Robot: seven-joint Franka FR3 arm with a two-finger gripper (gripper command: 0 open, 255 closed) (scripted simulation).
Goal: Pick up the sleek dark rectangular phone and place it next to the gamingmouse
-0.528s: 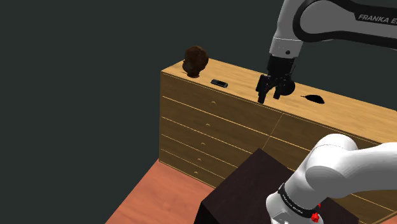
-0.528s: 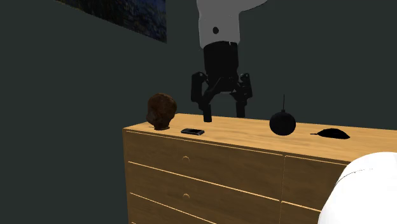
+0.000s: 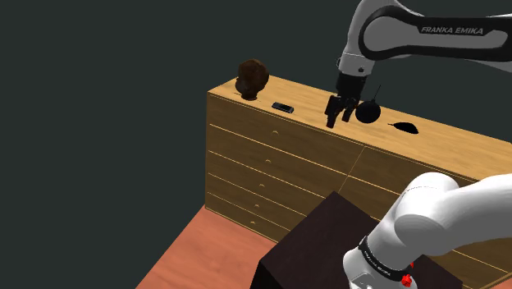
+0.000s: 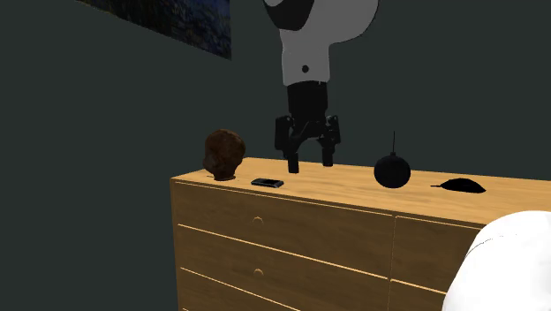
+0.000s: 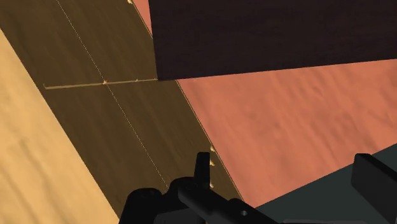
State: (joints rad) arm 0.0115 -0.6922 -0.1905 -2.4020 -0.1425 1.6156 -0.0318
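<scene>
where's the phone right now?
In the shoulder view the phone lies flat on the dresser top toward that view's left end, between the brown lumpy object and the open gripper.

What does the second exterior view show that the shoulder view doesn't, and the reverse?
Second exterior view adds: a dark blue picture on the wall, the thin stem on top of the black ball, and the gripper seen front-on with its fingers apart.
Shoulder view adds: the dark stand, the reddish floor and the arm's FRANKA EMIKA lettering.
Both share: the wooden dresser with the brown lumpy object, phone, ball and flat black mouse on top. The gripper hangs open, apart from the phone.
</scene>
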